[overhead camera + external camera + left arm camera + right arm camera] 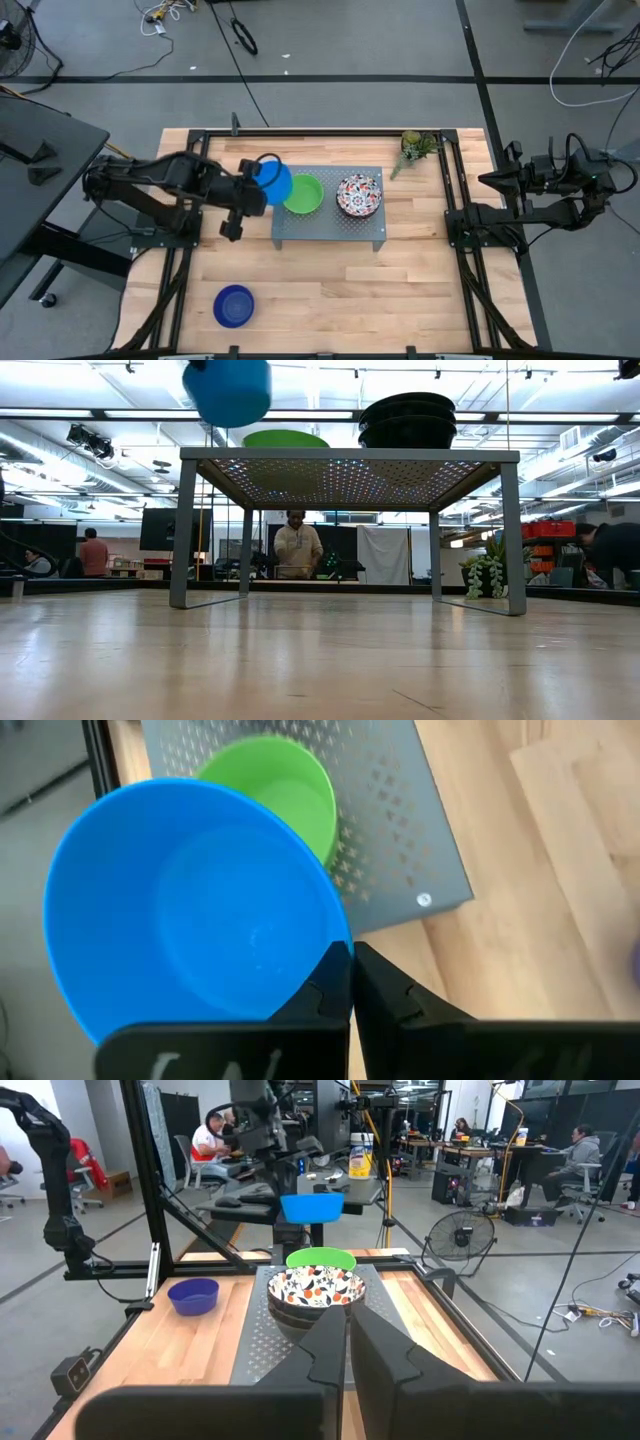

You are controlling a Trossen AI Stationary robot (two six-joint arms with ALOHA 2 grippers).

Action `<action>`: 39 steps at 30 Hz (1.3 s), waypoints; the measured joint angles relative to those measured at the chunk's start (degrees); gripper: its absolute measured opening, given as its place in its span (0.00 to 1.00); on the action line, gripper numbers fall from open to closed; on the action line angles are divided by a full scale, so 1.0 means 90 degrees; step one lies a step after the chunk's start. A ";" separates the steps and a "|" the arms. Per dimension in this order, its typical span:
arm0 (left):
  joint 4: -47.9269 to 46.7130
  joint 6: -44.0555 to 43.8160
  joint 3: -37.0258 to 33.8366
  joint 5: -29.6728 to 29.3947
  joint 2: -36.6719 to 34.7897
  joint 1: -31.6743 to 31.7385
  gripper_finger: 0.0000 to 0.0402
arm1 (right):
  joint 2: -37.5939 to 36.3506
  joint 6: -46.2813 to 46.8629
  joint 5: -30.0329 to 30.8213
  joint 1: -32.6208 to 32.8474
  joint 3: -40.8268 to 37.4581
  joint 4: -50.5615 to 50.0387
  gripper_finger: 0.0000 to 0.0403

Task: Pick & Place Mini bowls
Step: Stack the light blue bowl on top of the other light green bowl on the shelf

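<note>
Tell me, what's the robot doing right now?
Left gripper holds light blue bowl above stand. Right gripper waits aside, shut. Green bowl close beside.

light blue bowl | green bowl | red-and-blue floral white bowl | dark blue bowl | grey stand

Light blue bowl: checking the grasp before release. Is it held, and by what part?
Yes. The left end effector grips the light blue bowl by its rim, above the stand's left end.
</note>
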 joint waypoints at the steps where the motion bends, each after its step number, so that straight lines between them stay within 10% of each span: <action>1: 0.0100 0.0138 0.0000 0.0032 0.0000 0.0042 0.01 | 0.0000 0.0000 -0.0001 -0.0001 0.0000 0.0000 0.06; 39: 0.1153 0.2064 -0.0004 0.0682 0.1134 0.0757 0.02 | 0.0002 0.0001 -0.0002 0.0000 0.0002 0.0000 0.06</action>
